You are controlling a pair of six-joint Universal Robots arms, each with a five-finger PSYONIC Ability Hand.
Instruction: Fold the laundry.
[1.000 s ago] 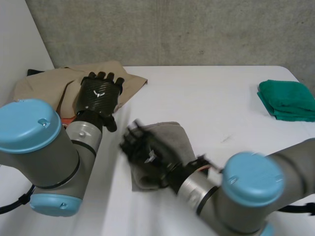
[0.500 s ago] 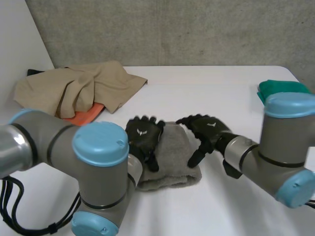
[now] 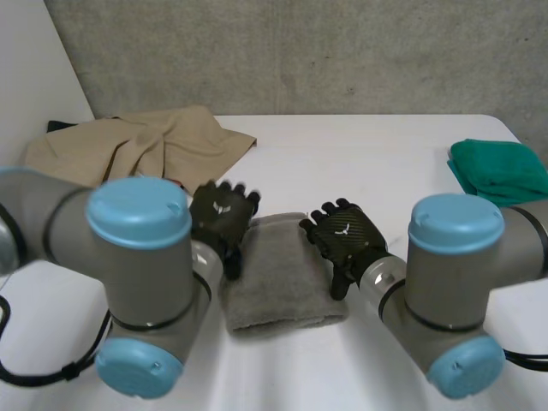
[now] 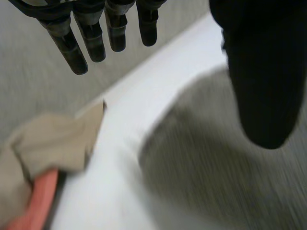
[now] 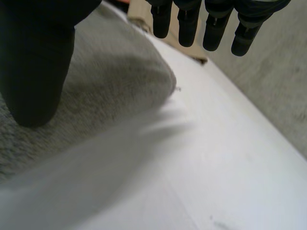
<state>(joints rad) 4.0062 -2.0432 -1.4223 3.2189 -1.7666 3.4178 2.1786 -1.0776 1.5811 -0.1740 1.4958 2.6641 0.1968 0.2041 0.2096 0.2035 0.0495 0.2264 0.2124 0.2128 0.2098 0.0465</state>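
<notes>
Left hand (image 3: 221,214) and right hand (image 3: 344,240), fingers straight and empty, are flanking the grey towel (image 3: 282,278); the left arm (image 3: 137,257) is hiding part of its left edge.

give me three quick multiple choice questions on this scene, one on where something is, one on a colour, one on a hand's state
1. Where does the grey towel lie?
A. flat on the table, between the left hand and the right hand
B. draped over an arm
C. hanging off the table's edge

2. What colour is the folded cloth at the table's far right?
A. red
B. green
C. white

3. How are the left hand's fingers?
A. curled round the towel
B. straight, holding nothing
C. pinching the towel's corner

Answers:
1 A: the head view shows the towel flat with a hand at each side edge.
2 B: the head view shows it is plainly green.
3 B: the left wrist view shows them straight in the air beyond the towel.
</notes>
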